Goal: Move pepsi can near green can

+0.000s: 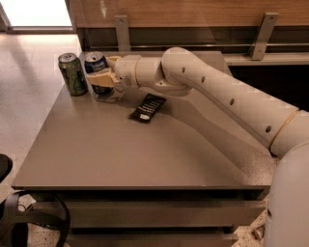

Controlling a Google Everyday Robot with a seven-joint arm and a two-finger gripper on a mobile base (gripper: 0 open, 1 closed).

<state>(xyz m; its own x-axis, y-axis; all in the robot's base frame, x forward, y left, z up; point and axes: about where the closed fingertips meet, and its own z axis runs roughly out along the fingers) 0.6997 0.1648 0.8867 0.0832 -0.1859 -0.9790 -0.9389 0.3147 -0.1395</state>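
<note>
Overall: a cream-coloured arm [217, 91] reaches from the right across a grey surface [120, 159] to two cans at its far left corner.
Gripper: the gripper [100, 71] is over the far left part of the surface, at the pepsi can, level with the can's middle.
Jaws: opening around the pepsi can, with one tan finger [101, 78] crossing its front and the other behind it near the rim.
Pepsi can: the pepsi can [95, 61] is upright between the jaws, blue with a silver top. I cannot tell whether its base touches the surface.
Green can: the green can [72, 75] stands upright on the surface just left of the pepsi can, with a narrow gap between them.
Black object: a flat black packet [147, 107] lies on the surface to the right of the cans and nearer the camera, below the arm's wrist and apart from both cans.
Backdrop: a wooden panel [193, 9] with metal brackets [263, 36] runs behind the surface.
</note>
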